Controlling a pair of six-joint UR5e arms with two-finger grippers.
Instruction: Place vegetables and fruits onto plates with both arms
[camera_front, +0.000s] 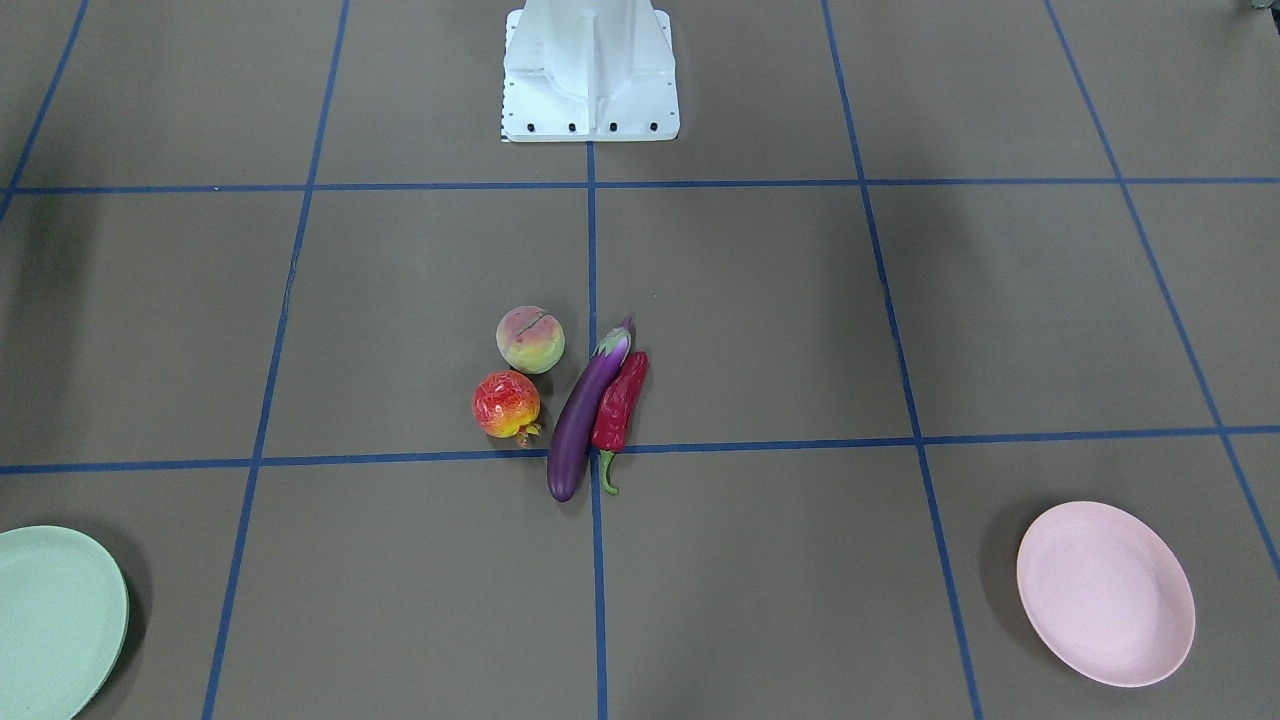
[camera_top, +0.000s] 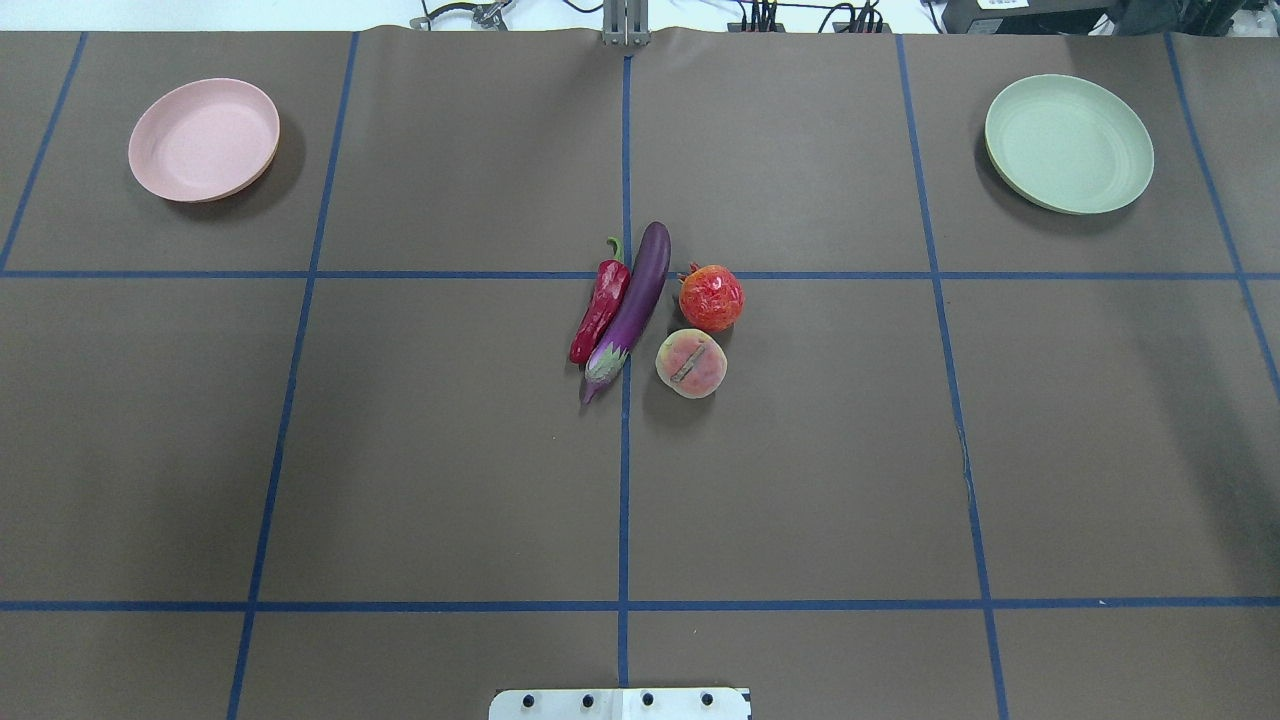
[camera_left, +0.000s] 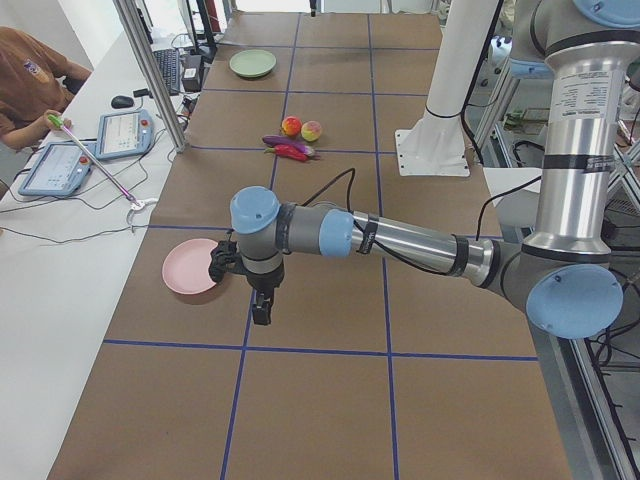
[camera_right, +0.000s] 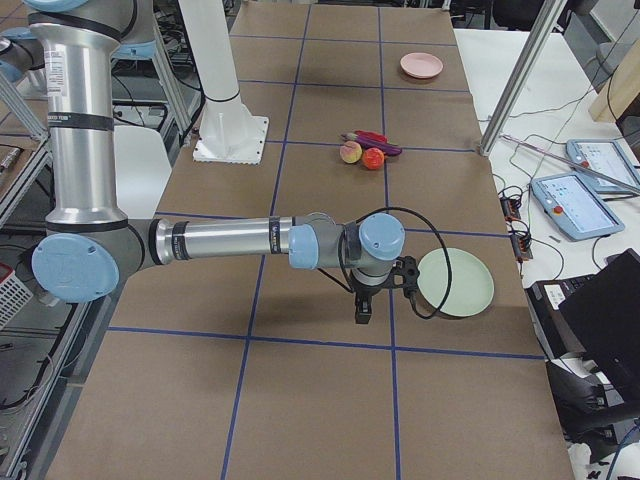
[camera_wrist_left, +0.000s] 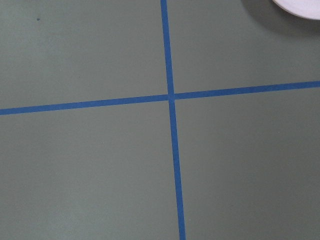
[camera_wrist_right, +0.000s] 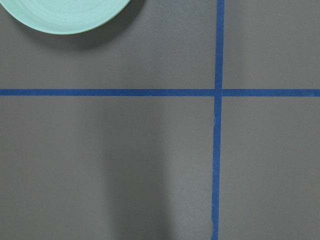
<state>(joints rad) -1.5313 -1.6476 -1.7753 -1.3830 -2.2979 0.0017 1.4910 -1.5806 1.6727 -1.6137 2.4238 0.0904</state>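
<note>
Eggplant (camera_top: 637, 295), chili (camera_top: 600, 310), peach (camera_top: 690, 363) and pomegranate (camera_top: 711, 298) lie bunched at the centre of the surface (camera_top: 400, 450), none yet on a plate. The left jaws point down from the left arm (camera_left: 400, 240), high over bare surface just beside the pink plate (camera_top: 204, 139). The right jaws, on the right arm (camera_right: 230, 240), hang the same way just beside the green plate (camera_top: 1068, 143). Only the side views show either pair, and both are spread wide. The plates sit well apart at opposite far corners, probably so that each arm serves its own. The produce sits midway, seemingly within reach of both. The eggplant is long, slim and glossy purple, touching the wrinkled red chili alongside it. The peach is round, creased and blushed pink. The pomegranate is mottled red-orange with a small crown. Both plates are round, shallow and matte. The surface is dull brown, gridded with blue tape (camera_top: 625, 500).
</note>
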